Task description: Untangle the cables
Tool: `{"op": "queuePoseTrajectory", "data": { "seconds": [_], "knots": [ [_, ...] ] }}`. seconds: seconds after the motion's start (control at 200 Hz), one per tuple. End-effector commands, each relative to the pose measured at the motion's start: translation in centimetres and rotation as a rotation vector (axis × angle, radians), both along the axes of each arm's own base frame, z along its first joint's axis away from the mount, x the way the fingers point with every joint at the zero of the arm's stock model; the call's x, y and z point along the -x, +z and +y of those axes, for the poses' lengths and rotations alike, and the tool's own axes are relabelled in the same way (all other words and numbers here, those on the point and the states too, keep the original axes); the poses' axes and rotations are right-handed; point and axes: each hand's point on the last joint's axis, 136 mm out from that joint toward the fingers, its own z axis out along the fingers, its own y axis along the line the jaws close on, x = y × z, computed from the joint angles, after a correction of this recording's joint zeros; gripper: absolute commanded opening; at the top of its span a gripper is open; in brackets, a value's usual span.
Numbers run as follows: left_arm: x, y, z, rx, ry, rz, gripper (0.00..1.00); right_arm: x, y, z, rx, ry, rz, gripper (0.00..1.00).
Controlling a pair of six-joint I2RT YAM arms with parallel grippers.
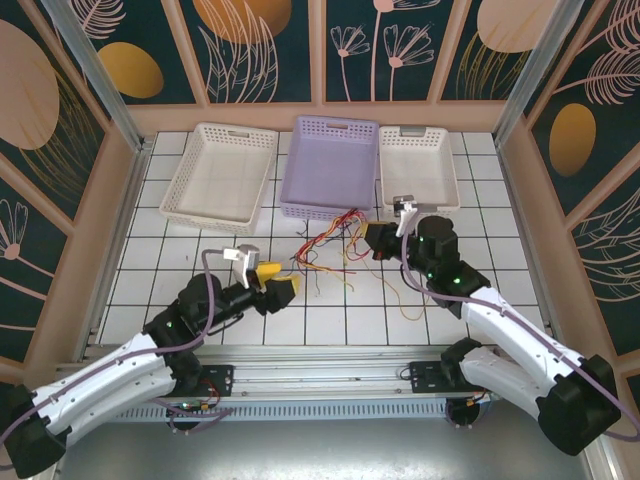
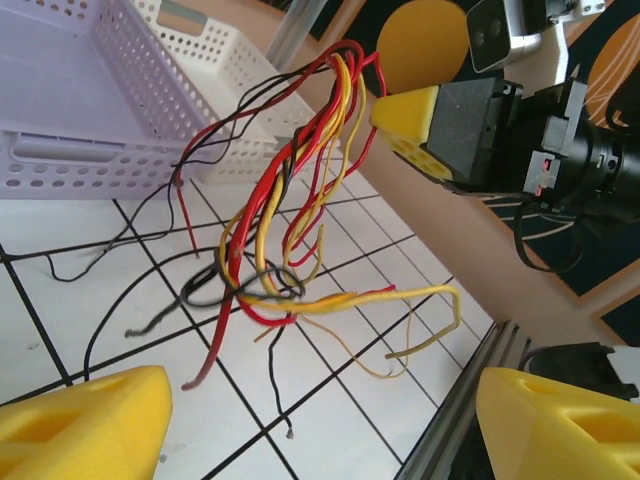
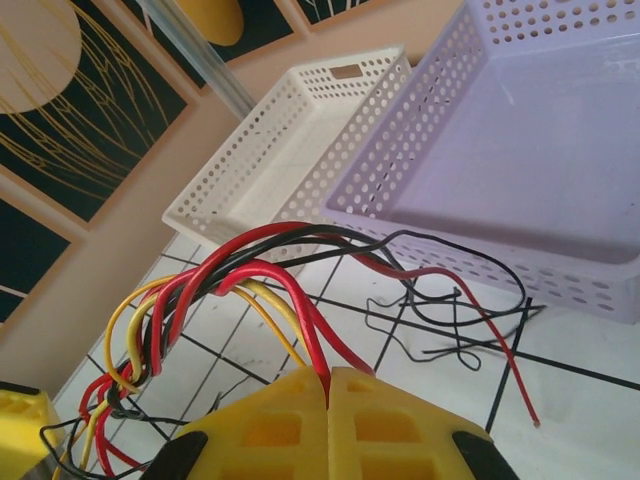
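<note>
Hovering high with jaws wide and nothing in them, left gripper [image 2: 320, 430] faces the dangling ends, likely lining up one strand to pull. Cables [image 2: 290, 190] hang as a knotted red/yellow/black bunch, tails trailing on the table [image 1: 330, 320]. Right gripper [image 3: 328, 385] is clamped tight on the bundle's top, lifting it so the strands fan out. Lavender basket [image 1: 330, 123] sits just behind.
</note>
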Motion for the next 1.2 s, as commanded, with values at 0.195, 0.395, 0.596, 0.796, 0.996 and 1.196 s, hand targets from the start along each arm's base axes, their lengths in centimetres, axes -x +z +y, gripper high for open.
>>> {"op": "queuePoseTrajectory", "data": {
  "seconds": [0.195,0.395,0.596,0.796,0.996,1.196],
  "knots": [
    [0.0,-2.7,0.7,0.053,0.039,0.052,0.77,0.1,5.2,-0.3,-0.13,0.034,-0.058,0.0],
    [-0.7,-4.2,1.1,-0.028,0.081,0.044,0.77,0.3,6.0,-0.1,-0.16,0.065,-0.044,0.0],
    [-1.4,-5.9,1.4,-0.138,0.107,0.038,0.79,0.7,7.1,0.1,-0.187,0.097,-0.035,0.0],
    [-2.0,-6.8,1.4,-0.206,0.124,0.023,0.82,1.3,8.0,0.5,-0.202,0.135,-0.031,0.0],
    [-2.9,-5.7,1.2,-0.198,0.147,-0.028,0.85,1.6,8.0,1.0,-0.215,0.169,-0.014,0.0],
    [-2.8,-4.7,-0.6,-0.148,0.081,-0.042,0.86,2.0,8.4,1.0,-0.218,0.184,-0.013,0.0]
  ]
}}
